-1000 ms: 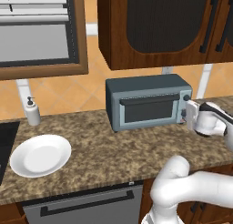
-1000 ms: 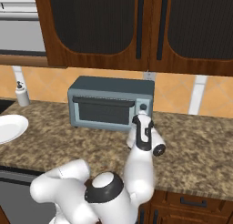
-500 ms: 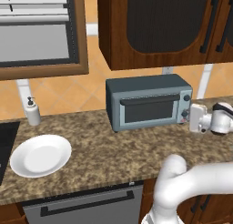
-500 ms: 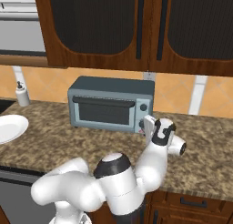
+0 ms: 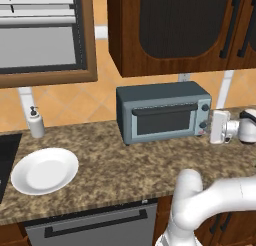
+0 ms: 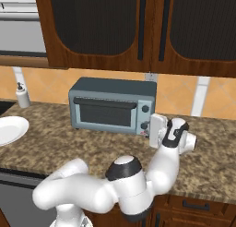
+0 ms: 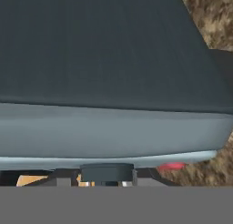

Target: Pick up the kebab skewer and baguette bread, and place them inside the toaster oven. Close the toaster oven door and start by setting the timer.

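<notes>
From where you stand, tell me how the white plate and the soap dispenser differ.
The white plate lies flat and low on the counter; the soap dispenser stands upright. The white plate is a broad round disc; the soap dispenser is a slim bottle with a pump on top. The white plate sits near the counter's front edge; the soap dispenser stands back against the wall. Both are pale and rest on the counter, left of the toaster oven.

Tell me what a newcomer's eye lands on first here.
The blue-grey toaster oven at the back of the counter, door closed. Right beside it, the white arm's gripper sits against the oven's right end, by the lower knob. Far to the left lies a white plate with nothing on it, and a soap dispenser stands against the wall.
</notes>
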{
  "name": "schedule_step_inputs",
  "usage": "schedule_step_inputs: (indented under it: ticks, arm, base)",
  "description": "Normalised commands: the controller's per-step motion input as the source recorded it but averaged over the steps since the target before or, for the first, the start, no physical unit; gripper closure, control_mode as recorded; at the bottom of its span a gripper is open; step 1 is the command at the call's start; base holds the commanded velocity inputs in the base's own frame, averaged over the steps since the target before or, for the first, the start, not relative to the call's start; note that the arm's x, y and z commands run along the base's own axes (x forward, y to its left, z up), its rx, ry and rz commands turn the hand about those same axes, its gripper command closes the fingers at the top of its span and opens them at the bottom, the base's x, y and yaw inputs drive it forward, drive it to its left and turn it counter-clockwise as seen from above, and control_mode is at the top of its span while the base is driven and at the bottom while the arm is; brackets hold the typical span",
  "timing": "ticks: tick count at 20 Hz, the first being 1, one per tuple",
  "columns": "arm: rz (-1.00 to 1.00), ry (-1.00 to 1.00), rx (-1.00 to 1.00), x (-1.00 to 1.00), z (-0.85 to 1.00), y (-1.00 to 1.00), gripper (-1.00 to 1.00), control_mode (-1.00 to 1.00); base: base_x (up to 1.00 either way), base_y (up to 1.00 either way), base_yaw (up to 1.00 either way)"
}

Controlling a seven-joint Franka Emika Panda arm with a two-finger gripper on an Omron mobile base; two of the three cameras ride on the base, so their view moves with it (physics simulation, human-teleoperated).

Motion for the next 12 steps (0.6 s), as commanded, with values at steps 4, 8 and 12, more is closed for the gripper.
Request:
schedule_step_inputs:
  ticks: [4,8,12]
  arm:
    - [-0.76,0.02,-0.04,0.18,-0.34,0.75,1.0,-1.0]
    - [-0.77,0.08,-0.08,0.41,-0.26,0.72,1.0,-1.0]
    - [-0.76,0.13,-0.15,0.41,-0.1,0.64,1.0,-1.0]
  base:
    - [0.0,0.0,0.0]
    - [0.0,0.0,0.0]
    - [0.0,0.0,0.0]
